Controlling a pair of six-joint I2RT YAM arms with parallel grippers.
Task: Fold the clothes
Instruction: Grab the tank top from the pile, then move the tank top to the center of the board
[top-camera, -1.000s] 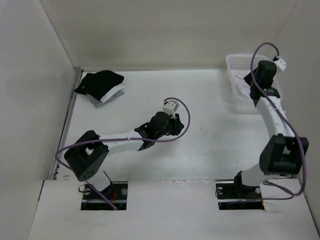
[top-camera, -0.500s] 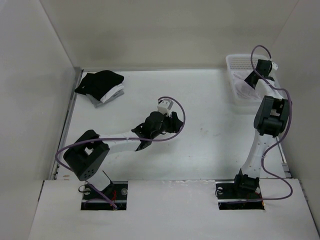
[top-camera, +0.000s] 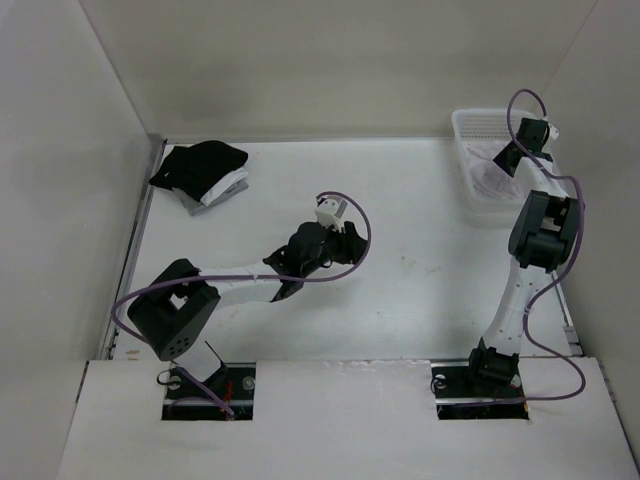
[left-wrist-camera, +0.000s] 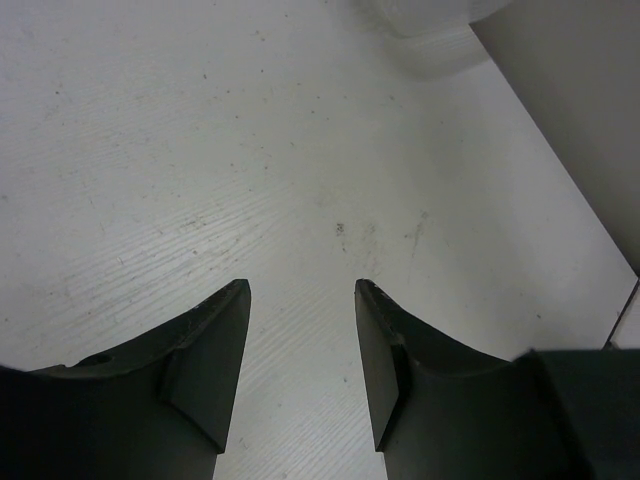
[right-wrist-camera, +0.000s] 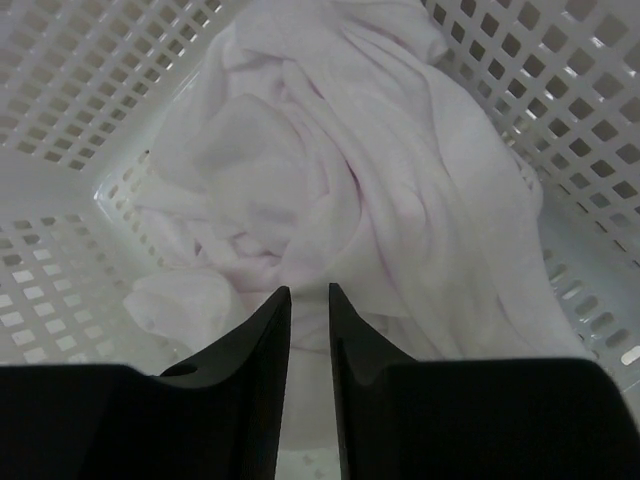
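The clothes (right-wrist-camera: 330, 170) are a crumpled white top lying in a white lattice basket (right-wrist-camera: 60, 90) at the table's far right corner (top-camera: 468, 124). My right gripper (right-wrist-camera: 309, 288) reaches down into that basket (top-camera: 505, 160). Its jaws stand a narrow gap apart, with the tips right at the fabric and a fold showing between them. Near the middle of the table, my left gripper (top-camera: 345, 240) hangs low over bare tabletop. In the left wrist view this gripper (left-wrist-camera: 300, 285) is partly open with nothing between its fingers.
A folded black-and-white garment pile (top-camera: 203, 172) lies at the far left of the table. White walls close in the left, back and right sides. The basket's corner (left-wrist-camera: 430, 40) shows at the top of the left wrist view.
My right arm has moved down and reached further into the basket; its jaws opened, then narrowed again over the fabric. The left gripper opened and shifted slightly left.
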